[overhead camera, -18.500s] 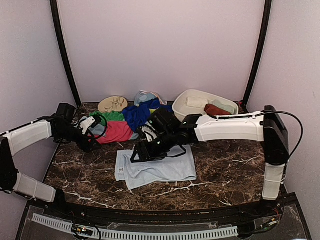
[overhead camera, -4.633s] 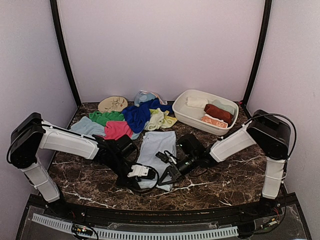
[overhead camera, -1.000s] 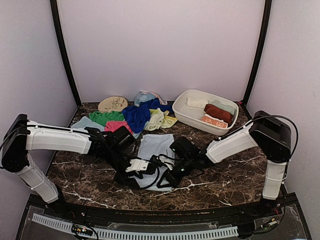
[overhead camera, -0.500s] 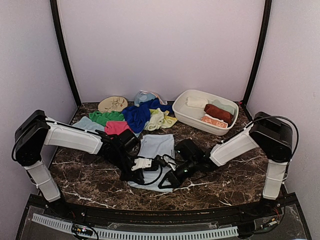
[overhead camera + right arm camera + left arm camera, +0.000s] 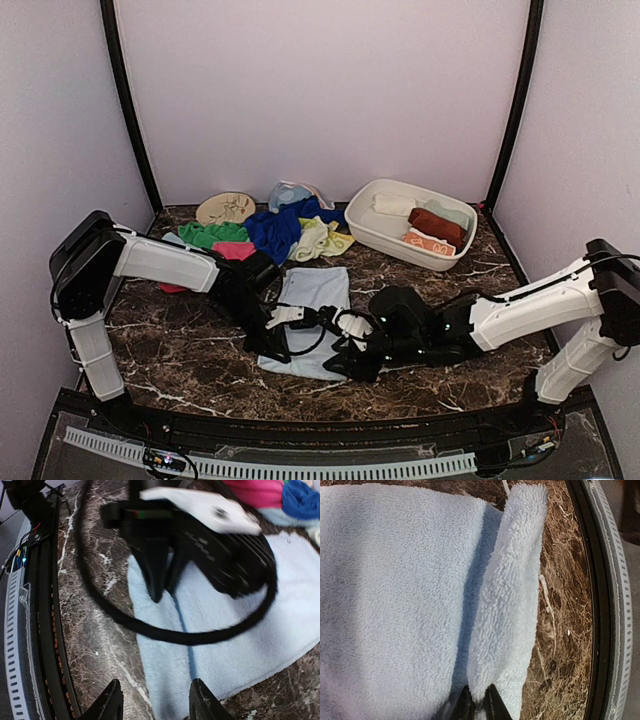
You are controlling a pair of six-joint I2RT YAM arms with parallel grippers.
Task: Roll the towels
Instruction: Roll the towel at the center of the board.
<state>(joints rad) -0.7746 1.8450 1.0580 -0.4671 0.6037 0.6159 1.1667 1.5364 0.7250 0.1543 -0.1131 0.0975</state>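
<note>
Our left gripper (image 5: pixel 477 704) pinches a raised fold of the light blue towel (image 5: pixel 318 292) near the front edge of the marble bench (image 5: pixel 170 340). Our right gripper (image 5: pixel 156 705) gapes beside it, seemingly just above the cloth. Lilac walls (image 5: pixel 320 90) enclose us. The white basin (image 5: pixel 380 238) at the far-right corner holds rolled towels (image 5: pixel 432 220).

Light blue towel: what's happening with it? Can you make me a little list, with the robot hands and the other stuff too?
light blue towel: lies on the marble table, near edge lifted into a fold
left gripper: shut, pinching that fold
right gripper: open, at the towel's near edge, gripping nothing
roll: not yet formed
white tub: back right, holds rolled towels
cloth pile: at the back, unrolled
</note>
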